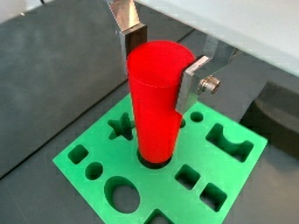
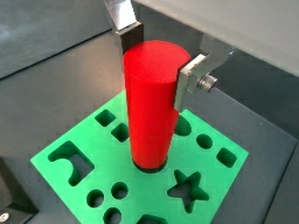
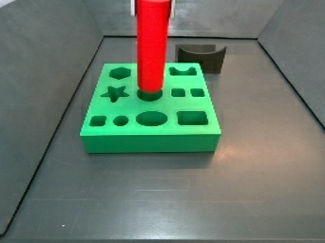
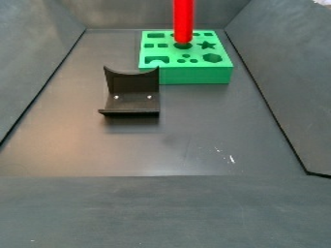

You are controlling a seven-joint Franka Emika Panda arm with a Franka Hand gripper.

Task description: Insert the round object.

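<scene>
Gripper [image 1: 163, 59] sits above the green block [image 1: 111, 166], pointing down, fingers [image 1: 132, 35] pinching the top of the red peg [image 1: 156, 96] on both sides. Peg stands upright w/ its bottom end just above a round hole near the block's center, other cutouts (star, hex, squares, circles) open, block flat on the dark floor. Side views add the dark grey notched block [image 4: 130, 92] close to the green block [image 4: 188, 58]; both wrist views show finger contact, side view crops the gripper at the peg [image 3: 154, 43] top.
</scene>
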